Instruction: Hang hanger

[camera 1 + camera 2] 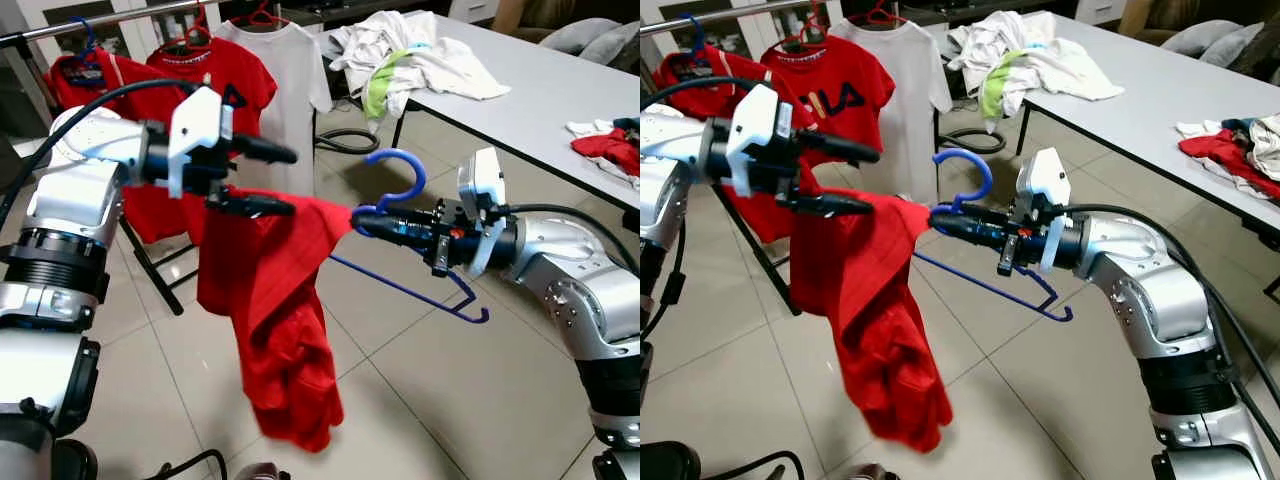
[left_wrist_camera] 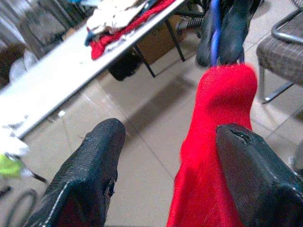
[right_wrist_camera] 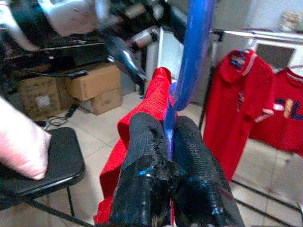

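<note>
Over on the left, the clothes rack (image 1: 95,22) is already carrying a few shirts on hangers (image 1: 215,70), so that's clearly where this one is headed. Moving right, the left gripper (image 1: 268,180) is hovering with its fingers spread apart; the lower finger is lying along the top of the red shirt (image 1: 270,300), but nothing's pinched between them as far as I can see. That shirt is only half on, drooping in a bunch off one end of the blue hanger (image 1: 400,235). Further right, the right gripper (image 1: 365,222) is clamping the hanger's neck just under the hook, holding it out mid-air over the tile floor (image 1: 420,380). So I'd say we're barely halfway: the shirt wants sorting, and the hook is nowhere near the rail yet.
</note>
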Available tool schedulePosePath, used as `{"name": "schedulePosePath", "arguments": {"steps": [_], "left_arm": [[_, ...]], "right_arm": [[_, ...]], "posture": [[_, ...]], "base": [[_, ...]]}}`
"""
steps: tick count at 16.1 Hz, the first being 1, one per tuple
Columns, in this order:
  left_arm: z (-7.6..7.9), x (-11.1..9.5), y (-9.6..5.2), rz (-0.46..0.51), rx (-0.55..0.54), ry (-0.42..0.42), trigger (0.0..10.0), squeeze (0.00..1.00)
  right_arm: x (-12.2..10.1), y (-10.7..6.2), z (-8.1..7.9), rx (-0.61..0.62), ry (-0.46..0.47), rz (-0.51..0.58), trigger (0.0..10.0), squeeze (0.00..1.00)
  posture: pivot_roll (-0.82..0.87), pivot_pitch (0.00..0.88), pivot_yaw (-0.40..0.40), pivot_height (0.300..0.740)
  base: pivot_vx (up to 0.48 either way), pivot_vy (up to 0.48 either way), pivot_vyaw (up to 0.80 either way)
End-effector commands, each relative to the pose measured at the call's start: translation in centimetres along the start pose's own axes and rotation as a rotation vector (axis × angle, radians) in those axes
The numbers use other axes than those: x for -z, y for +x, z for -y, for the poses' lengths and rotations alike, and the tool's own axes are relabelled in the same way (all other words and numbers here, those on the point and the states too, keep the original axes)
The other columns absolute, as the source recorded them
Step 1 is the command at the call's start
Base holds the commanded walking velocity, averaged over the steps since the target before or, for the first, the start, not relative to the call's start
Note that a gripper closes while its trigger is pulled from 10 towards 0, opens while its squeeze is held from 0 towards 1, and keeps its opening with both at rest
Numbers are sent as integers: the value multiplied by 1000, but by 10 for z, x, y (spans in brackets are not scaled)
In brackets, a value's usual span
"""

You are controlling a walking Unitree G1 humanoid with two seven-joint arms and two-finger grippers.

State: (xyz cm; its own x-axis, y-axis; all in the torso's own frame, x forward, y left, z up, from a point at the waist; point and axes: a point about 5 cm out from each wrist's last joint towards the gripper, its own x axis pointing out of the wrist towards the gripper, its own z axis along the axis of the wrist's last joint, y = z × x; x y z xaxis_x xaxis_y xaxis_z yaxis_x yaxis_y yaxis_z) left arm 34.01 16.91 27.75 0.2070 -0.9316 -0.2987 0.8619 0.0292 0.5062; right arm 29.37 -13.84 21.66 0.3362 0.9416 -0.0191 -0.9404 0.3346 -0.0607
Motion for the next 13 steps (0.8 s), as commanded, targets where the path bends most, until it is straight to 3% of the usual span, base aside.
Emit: {"name": "schedulePosePath", "arguments": {"steps": [1,4,7,9,11,12,13], "left_arm": [[6,-2,9,-11,-6,56,10000,0],[12,-5,20,25,-141,108,10000,0],[37,10,32,33,-296,53,10000,0],[48,34,38,9,-576,-10,10000,0],[52,50,37,-57,-751,-18,10000,0],[51,56,37,-76,-808,-20,9608,0],[50,62,38,-103,-892,-6,8039,0]], "right_arm": [[-7,1,5,45,-23,25,0,0],[-5,4,13,171,24,34,0,0],[-2,13,18,288,95,81,0,0],[0,22,23,401,150,126,0,0],[-1,28,27,477,218,193,0,0],[-2,32,26,470,229,212,0,0],[-5,38,22,448,240,236,0,0]], "posture": [[26,0,52,740],[24,0,56,740],[24,0,49,740],[25,0,37,740],[32,0,27,740],[34,0,21,740],[33,0,21,740]], "base": [[0,0,0],[0,0,0],[0,0,0],[0,0,0],[0,0,0],[0,0,0],[0,0,0]]}}
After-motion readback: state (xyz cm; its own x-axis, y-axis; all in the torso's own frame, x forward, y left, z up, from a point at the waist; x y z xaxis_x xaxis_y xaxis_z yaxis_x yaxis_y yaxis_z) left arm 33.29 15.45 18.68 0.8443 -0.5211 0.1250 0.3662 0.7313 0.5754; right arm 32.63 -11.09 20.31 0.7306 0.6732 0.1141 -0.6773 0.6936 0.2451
